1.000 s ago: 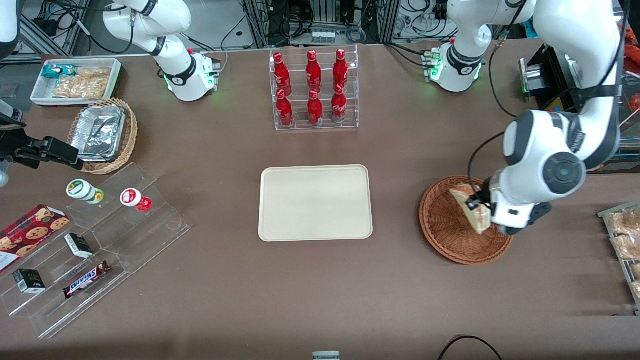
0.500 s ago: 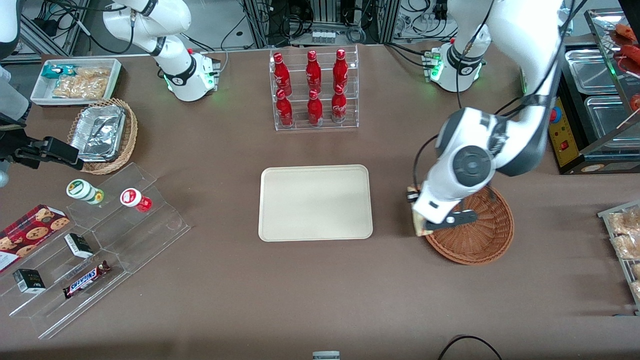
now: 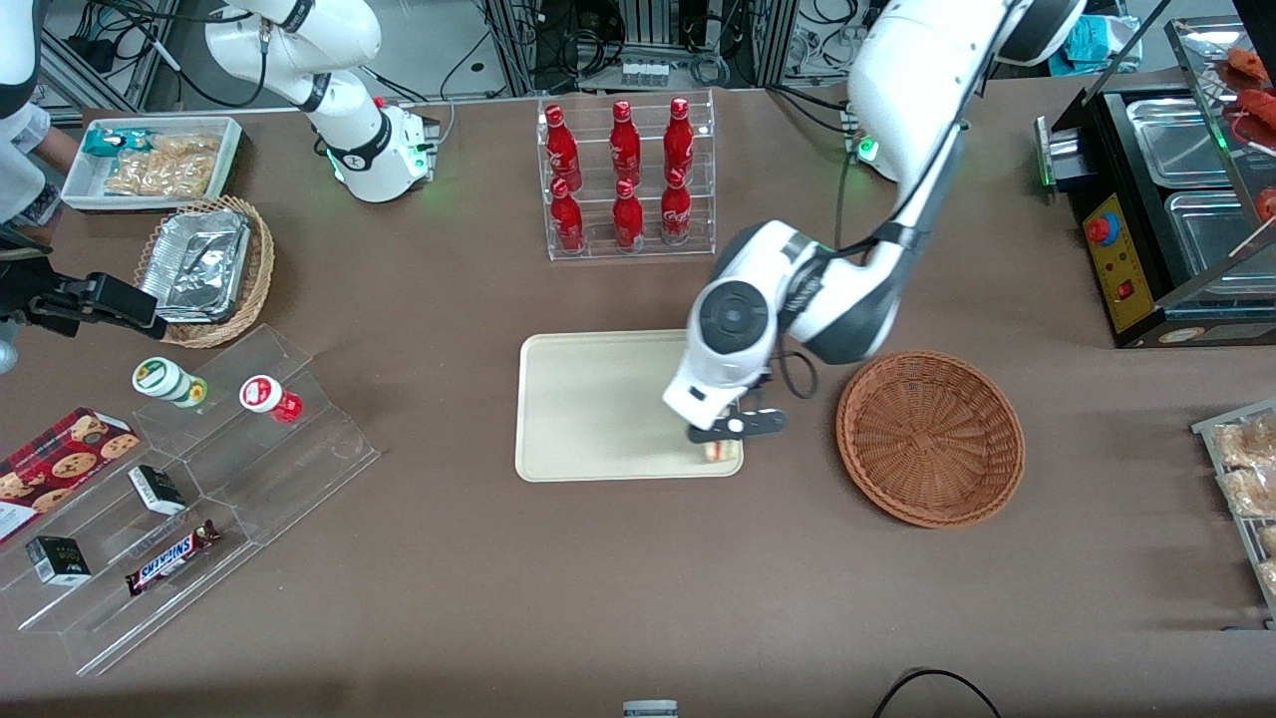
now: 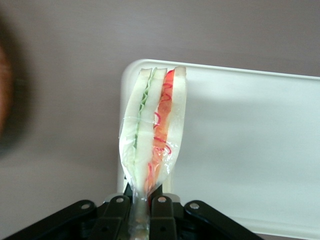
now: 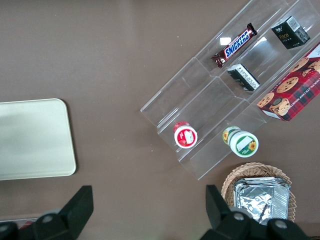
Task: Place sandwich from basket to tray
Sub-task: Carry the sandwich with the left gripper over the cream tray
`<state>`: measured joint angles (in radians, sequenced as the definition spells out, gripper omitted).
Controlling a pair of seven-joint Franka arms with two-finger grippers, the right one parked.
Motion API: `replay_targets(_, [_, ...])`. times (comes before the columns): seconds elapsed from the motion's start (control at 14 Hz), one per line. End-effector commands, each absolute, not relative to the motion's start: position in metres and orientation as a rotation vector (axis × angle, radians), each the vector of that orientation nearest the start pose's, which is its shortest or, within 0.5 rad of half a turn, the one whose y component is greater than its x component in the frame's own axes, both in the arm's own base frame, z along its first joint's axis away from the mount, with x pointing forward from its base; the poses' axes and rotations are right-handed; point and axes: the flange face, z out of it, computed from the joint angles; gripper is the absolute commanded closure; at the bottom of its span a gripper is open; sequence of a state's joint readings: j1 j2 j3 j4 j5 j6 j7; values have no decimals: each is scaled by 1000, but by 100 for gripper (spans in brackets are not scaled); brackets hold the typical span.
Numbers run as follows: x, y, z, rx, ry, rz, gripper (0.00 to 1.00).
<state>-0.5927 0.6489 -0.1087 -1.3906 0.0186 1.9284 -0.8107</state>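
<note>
My left gripper (image 3: 720, 439) hangs over the corner of the cream-beige tray (image 3: 598, 399) nearest the front camera and the basket. It is shut on the sandwich (image 4: 152, 132), a wrapped wedge of white bread with green and red filling. In the front view only a small bit of the sandwich (image 3: 720, 451) shows under the gripper. In the left wrist view the gripper (image 4: 142, 205) pinches the wrap's tail, with the tray's corner (image 4: 250, 150) below. The reddish-brown wicker basket (image 3: 930, 436) stands beside the tray toward the working arm's end, with nothing in it.
A clear rack of red bottles (image 3: 626, 179) stands farther from the front camera than the tray. Toward the parked arm's end lie clear stepped shelves with snacks (image 3: 179, 499), a tan basket of foil trays (image 3: 204, 267) and a white bin (image 3: 150, 160).
My gripper has carried the sandwich from above the basket, across its rim, to above the tray's corner. The basket now holds nothing.
</note>
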Motion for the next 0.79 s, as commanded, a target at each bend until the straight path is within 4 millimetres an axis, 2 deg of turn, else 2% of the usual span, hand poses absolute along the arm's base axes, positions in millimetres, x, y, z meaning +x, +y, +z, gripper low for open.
replay_targets(0.0, [545,-491,305,-3124,-174,111,96])
replay_targets(0.14, [530,-515,295,-3155,-133,82,97])
replay_targets(0.36, [516,-530,284,-3170,-66,116,97])
replay_targets(0.64, [506,-537,275,-3178,-65,162,97])
replay_targets(0.71, [503,-539,266,-3177,-88,196,95])
